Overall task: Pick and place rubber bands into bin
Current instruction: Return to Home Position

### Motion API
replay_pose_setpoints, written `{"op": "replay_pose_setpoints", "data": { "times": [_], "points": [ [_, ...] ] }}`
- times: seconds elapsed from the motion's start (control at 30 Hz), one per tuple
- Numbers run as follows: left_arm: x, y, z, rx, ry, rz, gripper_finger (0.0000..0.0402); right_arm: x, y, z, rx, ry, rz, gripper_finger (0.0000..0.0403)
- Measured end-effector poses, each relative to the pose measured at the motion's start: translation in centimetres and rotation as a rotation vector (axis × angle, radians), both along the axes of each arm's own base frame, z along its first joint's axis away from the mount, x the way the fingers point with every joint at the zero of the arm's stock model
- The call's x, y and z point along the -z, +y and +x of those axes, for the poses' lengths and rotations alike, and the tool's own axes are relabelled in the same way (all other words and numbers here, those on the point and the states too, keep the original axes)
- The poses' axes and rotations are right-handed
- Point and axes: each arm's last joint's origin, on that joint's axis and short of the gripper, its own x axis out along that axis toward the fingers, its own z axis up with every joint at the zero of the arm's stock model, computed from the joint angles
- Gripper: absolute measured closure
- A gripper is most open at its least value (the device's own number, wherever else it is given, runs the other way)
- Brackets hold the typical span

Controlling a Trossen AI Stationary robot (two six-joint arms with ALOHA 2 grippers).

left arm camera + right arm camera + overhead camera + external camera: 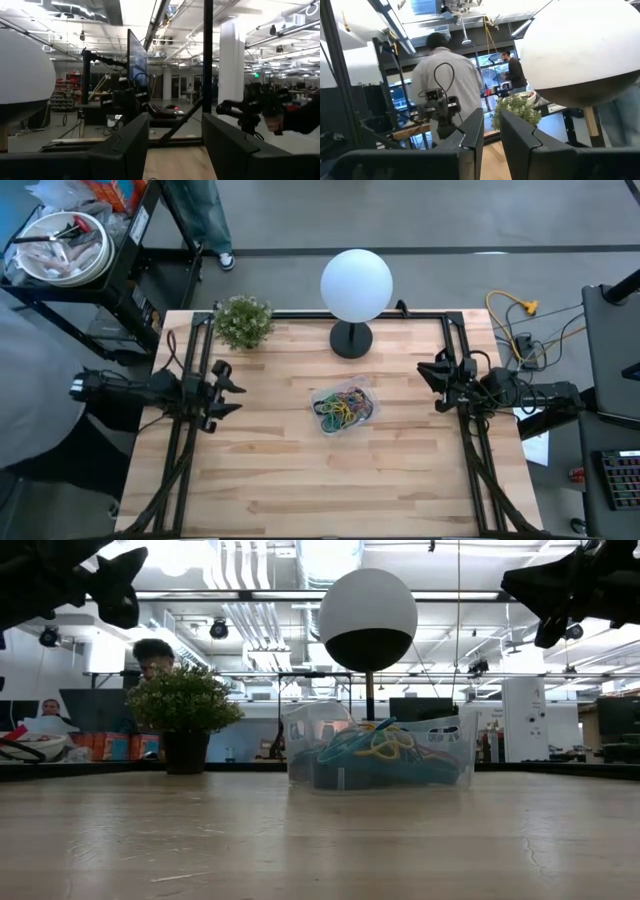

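The bin [368, 394] is a small clear tray that rests flat on the wooden table's middle; its wall [300, 745] shows in the low view. A tangle of rubber bands [342, 410], blue, yellow, green and red, lies inside it [380, 750]. My left gripper [232, 388] hovers open above the table's left edge, well clear of the bin, its fingers wide apart in the left wrist view [175, 145]. My right gripper [432, 385] hovers above the right edge, open by a narrow gap [491, 135]. Both show high up in the low view [110, 585] [540, 600].
A white globe lamp [356, 285] stands on its black base at the far edge, behind the bin. A potted plant [243, 320] sits at the far left corner. A yellow cable [515, 315] lies on the floor to the right. People stand in the room beyond.
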Motion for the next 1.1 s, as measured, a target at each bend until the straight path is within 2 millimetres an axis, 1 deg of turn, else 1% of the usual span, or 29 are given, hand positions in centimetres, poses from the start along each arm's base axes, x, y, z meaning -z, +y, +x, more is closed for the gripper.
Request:
{"op": "replay_pose_setpoints", "data": {
  "times": [0.1,0.17,0.33,0.47,0.63,0.73,0.93,1.1],
  "points": [
    [0.0,0.1,-0.3,-0.009,-0.007,0.008,0.0235,0.0,0.0,0.0,0.0,-0.002,0.001,0.0346],
    [-0.1,0.2,-0.6,-0.01,-0.018,-0.017,0.0235,0.0,0.0,0.0,-0.001,-0.002,0.001,0.0346],
    [0.0,0.3,-0.9,0.072,-0.015,-0.043,0.0235,0.0,0.0,0.0,0.001,-0.001,-0.003,0.0346],
    [0.0,0.3,-0.9,0.076,-0.012,-0.035,0.0235,0.0,0.0,0.0,0.004,0.0,-0.005,0.0346],
    [0.4,0.4,-0.9,0.055,0.021,-0.006,0.0235,0.0,0.0,0.0,0.004,0.0,-0.005,0.0346],
    [1.0,0.5,-0.7,0.04,0.084,0.014,0.0235,0.1,0.0,0.0,0.006,0.017,-0.01,0.0346],
    [1.8,0.7,-0.5,-0.056,0.168,-0.015,0.0235,1.2,0.0,0.3,-0.002,0.111,0.068,0.0346],
    [2.2,0.9,-0.5,-0.094,0.212,-0.033,0.0235,1.2,0.0,0.3,-0.001,0.113,0.078,0.0346]
  ]
}}
